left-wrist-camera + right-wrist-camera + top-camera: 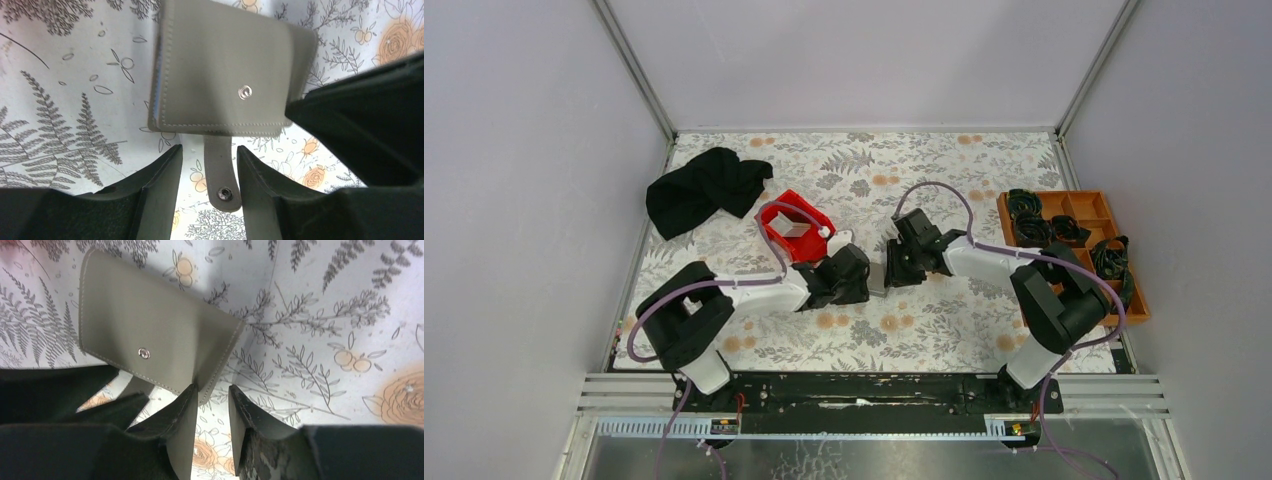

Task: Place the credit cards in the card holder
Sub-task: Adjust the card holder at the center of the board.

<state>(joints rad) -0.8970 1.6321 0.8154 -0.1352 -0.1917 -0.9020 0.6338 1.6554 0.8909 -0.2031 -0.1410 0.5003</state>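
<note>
The grey card holder [225, 70] lies folded shut on the floral table, its snap stud facing up. A light blue card edge [156, 80] shows along its left side; the other cards are hidden. The holder's snap strap [222, 172] hangs out between my left gripper's [208, 150] fingers, which stand apart with a gap on one side. My right gripper [212, 387] is partly closed around the holder's [150, 325] corner, one fingertip [190, 395] touching its edge. In the top view both grippers, left [864, 282] and right [894, 268], meet over the holder [878, 277].
A red plastic bin [776, 225] stands just behind the left gripper. A black cloth [704, 188] lies at the back left. An orange compartment tray [1079, 205] with black items sits at the right edge.
</note>
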